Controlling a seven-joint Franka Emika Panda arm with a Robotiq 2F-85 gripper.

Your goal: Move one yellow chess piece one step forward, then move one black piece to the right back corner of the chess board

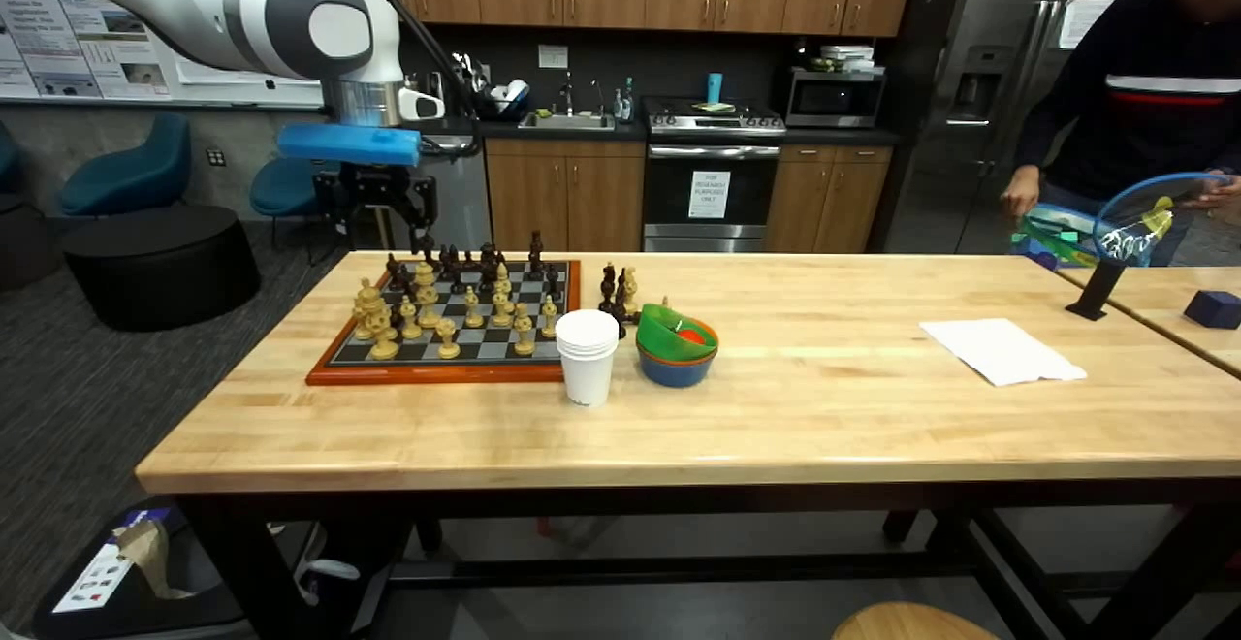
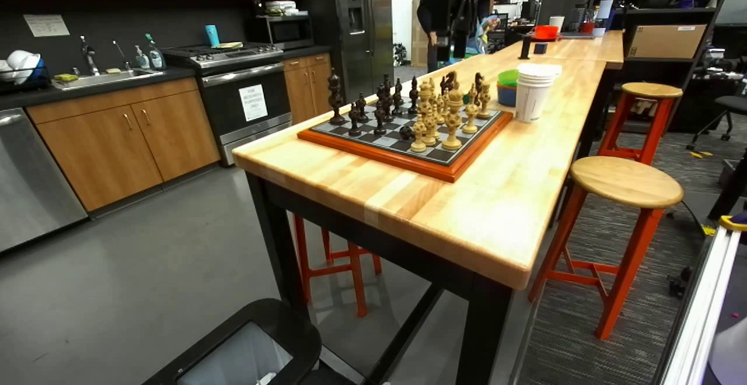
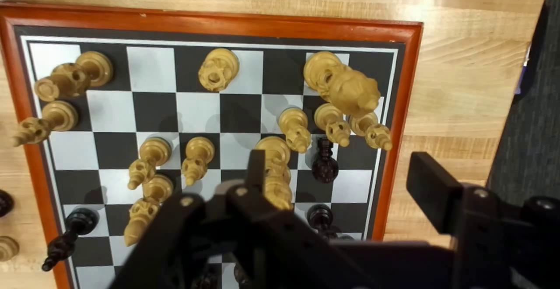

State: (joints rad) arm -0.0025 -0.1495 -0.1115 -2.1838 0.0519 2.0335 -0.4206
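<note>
A: Black mechanical fingers [image 3: 433, 192], spread wide, hung beneath a white robot arm [image 1: 315, 29] above a square, checkered wooden chess board [image 1: 436, 374] on a pale butcher-block desk [image 1: 824, 427]. Was anything held?

B: Nothing showed between them. Carved yellow pieces [image 1: 524, 332] and carved black pieces [image 1: 488, 272], most of them upright, crowded the squares. Which yellow one was due its step forward could not be told.

A: Where did the danger lie?

B: In that crowding. A tall, bulb-topped yellow piece [image 3: 343, 86] rose just beside a row of small, pointed yellow pieces [image 3: 336, 129]. Fingers lowered so wide would likely have clipped a neighbour and tipped it.

A: And the small, round-ended black piece [image 3: 324, 168] near that row?

B: It appeared to lie on its side. A nudge could have rolled it; an off-centre grip might have slipped.

A: The corner move?

B: Which corner was meant could not be told. A tall, slender black piece [image 2: 335, 99] stood near one in an exterior view; a misjudged reach there could have toppled it.
</note>
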